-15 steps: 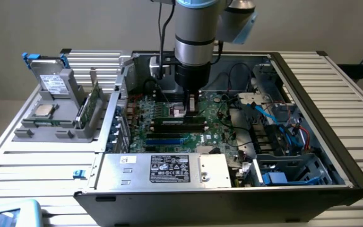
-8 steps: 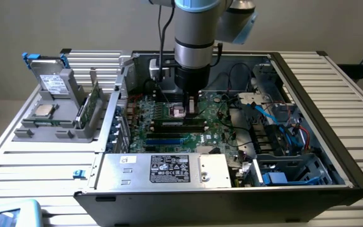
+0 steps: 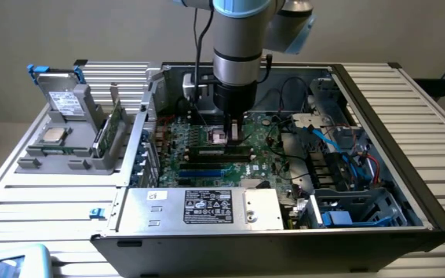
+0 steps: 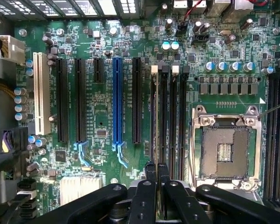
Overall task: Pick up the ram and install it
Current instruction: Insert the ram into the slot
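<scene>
Arm: reaches down into the open case point(image 3: 433, 194), upright over the motherboard point(image 4: 100, 107).
Gripper point(image 3: 233, 139) point(image 4: 157, 170): low over one end of the black slots point(image 3: 218, 153) point(image 4: 164, 116), just beside the empty socket point(image 4: 224, 149).
Fingers point(image 4: 150, 179): drawn close together with a thin slit between them. Whether anything thin is pinched there cannot be told.
Ram point(image 3: 108, 132): a green stick on edge in the grey stand point(image 3: 72, 164) at the exterior view's left, outside the case and well apart from the gripper.
Slot under the fingertips: a pale strip runs along it in the wrist view. Seated stick or bare slot, cannot tell.
Other slots: dark and open, with white clips on two of them at the end away from the fingers.
Chip point(image 3: 53, 136): square, silver, lying flat on the stand near the ram.
Done, by judgement: the gripper stands at the install site, but no stick is plainly seen in its grasp.
Left, by judgement: with a stick in the stand and none clearly seated, the install cannot be counted finished from these views.
</scene>
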`<state>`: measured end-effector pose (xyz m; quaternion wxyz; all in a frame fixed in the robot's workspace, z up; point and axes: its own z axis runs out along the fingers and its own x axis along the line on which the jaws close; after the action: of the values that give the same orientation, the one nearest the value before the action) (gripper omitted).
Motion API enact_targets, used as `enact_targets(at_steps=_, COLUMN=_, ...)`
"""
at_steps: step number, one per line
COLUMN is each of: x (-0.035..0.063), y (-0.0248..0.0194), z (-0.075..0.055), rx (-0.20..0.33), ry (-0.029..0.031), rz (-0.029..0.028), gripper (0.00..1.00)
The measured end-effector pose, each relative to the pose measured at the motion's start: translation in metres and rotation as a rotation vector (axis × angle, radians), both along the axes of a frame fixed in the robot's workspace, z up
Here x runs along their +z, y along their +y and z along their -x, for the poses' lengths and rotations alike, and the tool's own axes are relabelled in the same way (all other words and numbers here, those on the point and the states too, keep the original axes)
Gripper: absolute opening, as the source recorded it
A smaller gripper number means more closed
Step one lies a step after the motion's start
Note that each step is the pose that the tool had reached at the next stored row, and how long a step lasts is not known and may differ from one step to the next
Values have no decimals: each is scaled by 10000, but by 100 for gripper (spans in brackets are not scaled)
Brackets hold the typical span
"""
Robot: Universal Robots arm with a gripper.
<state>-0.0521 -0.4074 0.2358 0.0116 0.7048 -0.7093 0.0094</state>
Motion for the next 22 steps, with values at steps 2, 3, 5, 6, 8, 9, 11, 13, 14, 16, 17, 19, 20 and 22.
enact_targets(at_steps=2, x=-11, y=0, z=1, rx=-1, ry=-14, rz=0, gripper=13)
enact_targets(at_steps=3, x=-13, y=-1, z=4, rx=-2, ry=-16, rz=2, gripper=13)
enact_targets(at_steps=5, x=-16, y=0, z=9, rx=-2, ry=-20, rz=3, gripper=13)
enact_targets(at_steps=6, x=-18, y=0, z=8, rx=-1, ry=-22, rz=1, gripper=13)
enact_targets(at_steps=8, x=-21, y=-1, z=8, rx=0, ry=-26, rz=0, gripper=13)
enact_targets(at_steps=9, x=-24, y=0, z=9, rx=0, ry=-28, rz=-2, gripper=13)
enact_targets(at_steps=11, x=-28, y=0, z=9, rx=-1, ry=-30, rz=-1, gripper=13)
enact_targets(at_steps=13, x=-30, y=-2, z=9, rx=-2, ry=-31, rz=-1, gripper=13)
enact_targets(at_steps=14, x=-31, y=-3, z=10, rx=-2, ry=-32, rz=-1, gripper=13)
enact_targets(at_steps=16, x=-32, y=-4, z=9, rx=-3, ry=-32, rz=0, gripper=13)
enact_targets(at_steps=17, x=-33, y=-5, z=9, rx=-2, ry=-32, rz=1, gripper=13)
enact_targets(at_steps=19, x=-37, y=-5, z=9, rx=-3, ry=-34, rz=1, gripper=13)
enact_targets(at_steps=20, x=-39, y=-5, z=9, rx=-3, ry=-36, rz=1, gripper=13)
enact_targets(at_steps=22, x=-44, y=-5, z=8, rx=-5, ry=-41, rz=0, gripper=13)
